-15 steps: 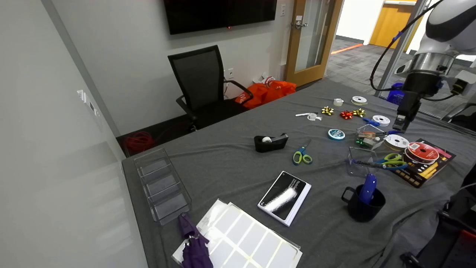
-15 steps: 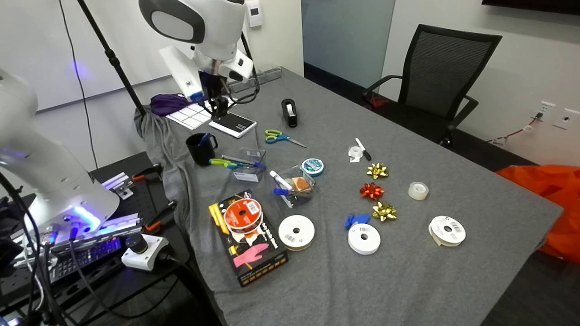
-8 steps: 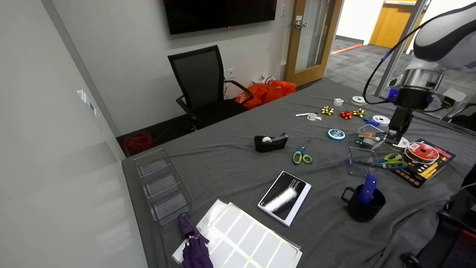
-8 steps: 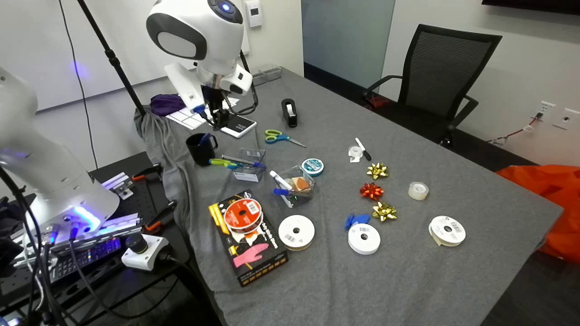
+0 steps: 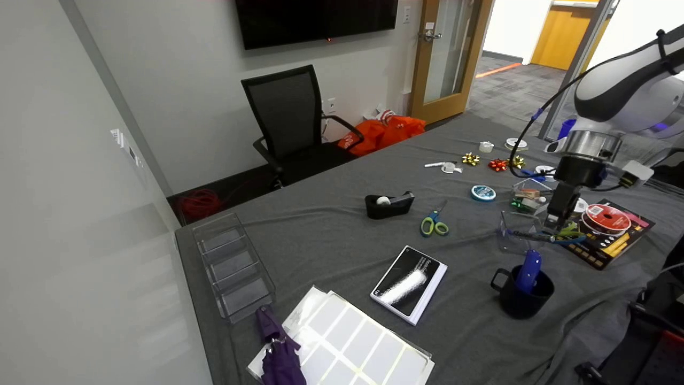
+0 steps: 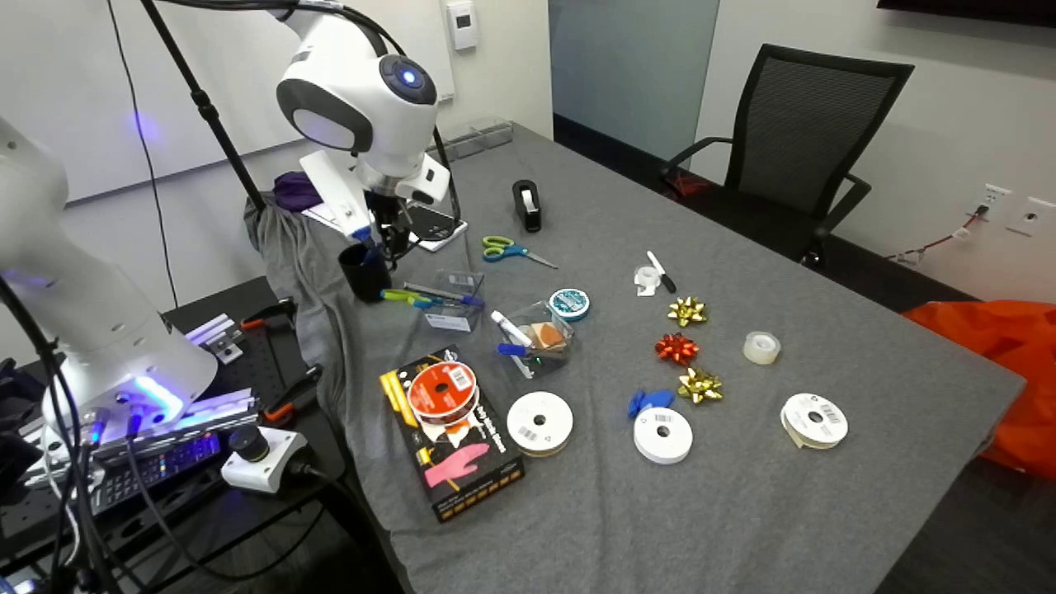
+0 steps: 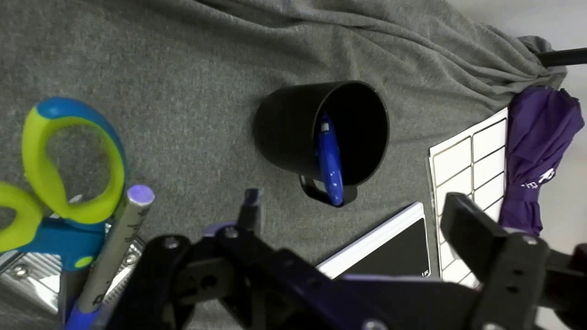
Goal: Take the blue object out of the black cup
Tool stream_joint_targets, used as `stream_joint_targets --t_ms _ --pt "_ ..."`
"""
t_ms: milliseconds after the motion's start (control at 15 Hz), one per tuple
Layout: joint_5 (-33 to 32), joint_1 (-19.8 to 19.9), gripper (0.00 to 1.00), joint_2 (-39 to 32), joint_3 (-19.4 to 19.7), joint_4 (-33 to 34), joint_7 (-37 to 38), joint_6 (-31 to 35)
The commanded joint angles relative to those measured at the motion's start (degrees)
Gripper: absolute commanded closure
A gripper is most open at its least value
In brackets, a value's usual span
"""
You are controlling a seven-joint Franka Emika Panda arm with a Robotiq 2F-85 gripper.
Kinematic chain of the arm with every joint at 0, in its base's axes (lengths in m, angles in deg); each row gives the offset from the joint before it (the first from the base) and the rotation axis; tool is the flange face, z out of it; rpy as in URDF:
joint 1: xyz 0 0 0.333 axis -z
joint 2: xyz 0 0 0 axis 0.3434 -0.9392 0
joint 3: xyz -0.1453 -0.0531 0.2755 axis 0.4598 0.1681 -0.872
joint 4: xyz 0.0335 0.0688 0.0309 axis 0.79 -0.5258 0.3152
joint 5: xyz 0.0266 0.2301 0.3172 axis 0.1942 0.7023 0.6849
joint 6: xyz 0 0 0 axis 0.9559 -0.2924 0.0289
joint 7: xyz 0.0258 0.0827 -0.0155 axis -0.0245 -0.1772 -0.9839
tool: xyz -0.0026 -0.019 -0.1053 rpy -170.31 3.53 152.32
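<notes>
The black cup (image 5: 517,303) stands upright on the grey cloth. It also shows in an exterior view (image 6: 363,279) and in the wrist view (image 7: 286,126). The dark-blue object (image 5: 529,271) leans in the cup with its upper end above the rim, on the handle side. In the wrist view the blue object (image 7: 331,165) is long, narrow and glossy; its lower end is hidden in the cup. My gripper (image 5: 554,223) is in the air above the cup's level, apart from both. In the wrist view my gripper (image 7: 353,196) is open and empty, its fingers (image 7: 465,229) wide apart.
A clear box (image 5: 515,246) with a marker and green-blue scissors (image 7: 75,215) stands close to the cup. A black-and-white box (image 5: 409,283) lies on the handle side. A tape dispenser (image 5: 387,207), label sheets (image 5: 342,342) and ribbon spools (image 6: 539,422) lie farther off.
My gripper has moved lower and closer to the cup, and in an exterior view it now partly covers the cup's rim. The cup and blue object have not moved.
</notes>
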State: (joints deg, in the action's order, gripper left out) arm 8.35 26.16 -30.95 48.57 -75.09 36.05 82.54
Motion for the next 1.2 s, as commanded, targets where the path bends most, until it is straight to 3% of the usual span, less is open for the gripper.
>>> stream_joint_targets --t_ms 0,800,867,933,1133 --pt "4.7 0.21 0.0 -2.39 -1.54 -1.6 -4.83 3.71" --pt "10.42 0.88 0.0 -7.3 -3.34 -1.33 -10.65 6.1" --pt "10.36 0.89 0.17 -7.39 -3.36 -1.37 -10.76 6.19" --pt "10.24 0.9 0.27 -7.43 -3.34 -1.37 -10.78 6.2" --pt "10.06 0.96 0.49 -7.58 -3.29 -1.28 -10.89 6.17"
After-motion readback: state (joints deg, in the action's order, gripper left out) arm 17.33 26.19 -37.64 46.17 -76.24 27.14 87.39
